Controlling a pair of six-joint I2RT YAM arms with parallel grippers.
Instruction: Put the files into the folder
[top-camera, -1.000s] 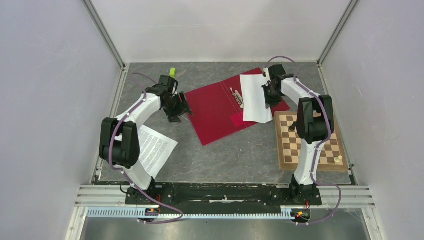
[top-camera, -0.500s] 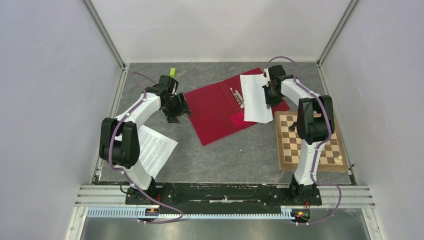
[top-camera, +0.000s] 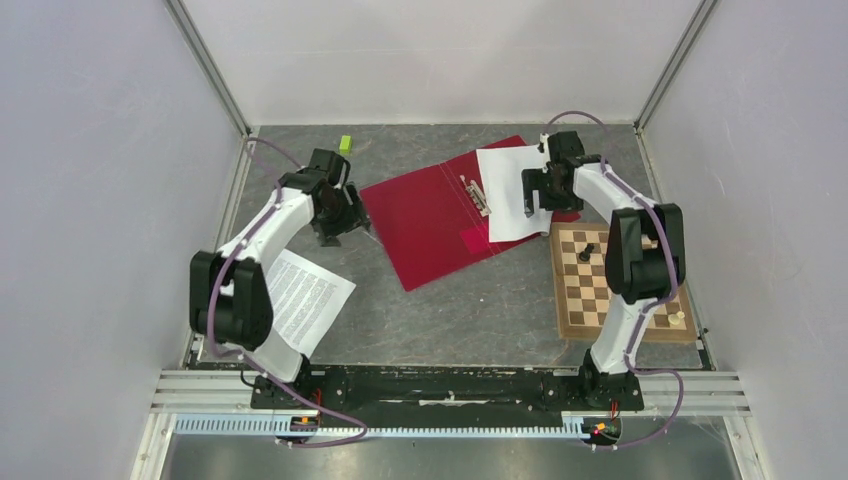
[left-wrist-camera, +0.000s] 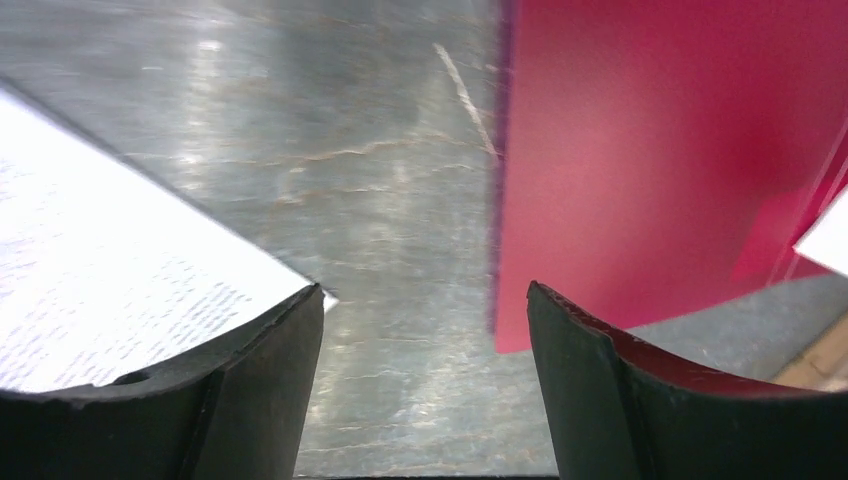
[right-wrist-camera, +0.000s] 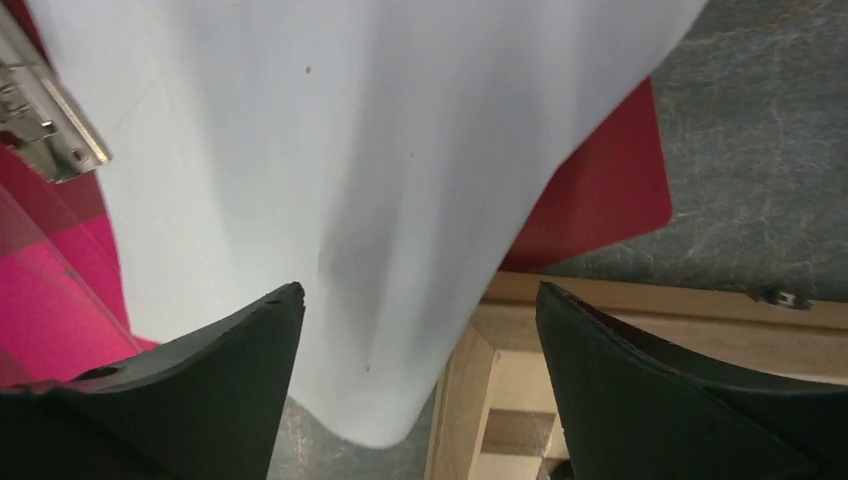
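The red folder (top-camera: 425, 215) lies open in the middle of the table, its metal clip (top-camera: 475, 195) along the spine. One white file sheet (top-camera: 508, 195) rests blank side up on the folder's right half, its lower end past the folder's edge. My right gripper (top-camera: 533, 195) hovers over that sheet's right edge, open, with nothing between its fingers (right-wrist-camera: 200, 390). A second file sheet (top-camera: 305, 298), printed side up, lies at the near left. My left gripper (top-camera: 335, 230) is open just left of the folder (left-wrist-camera: 650, 150), over bare table, with the printed sheet (left-wrist-camera: 100, 260) to its left.
A wooden chessboard (top-camera: 615, 290) with a dark piece (top-camera: 588, 250) sits at the right, touching the folder's corner and the sheet's end (right-wrist-camera: 560, 380). A small green block (top-camera: 345, 143) lies at the back left. Grey walls close in the table on three sides.
My right gripper has opened and let go of the white sheet, rising slightly. My left gripper has drawn a little left, away from the folder's edge, and opened slightly wider.
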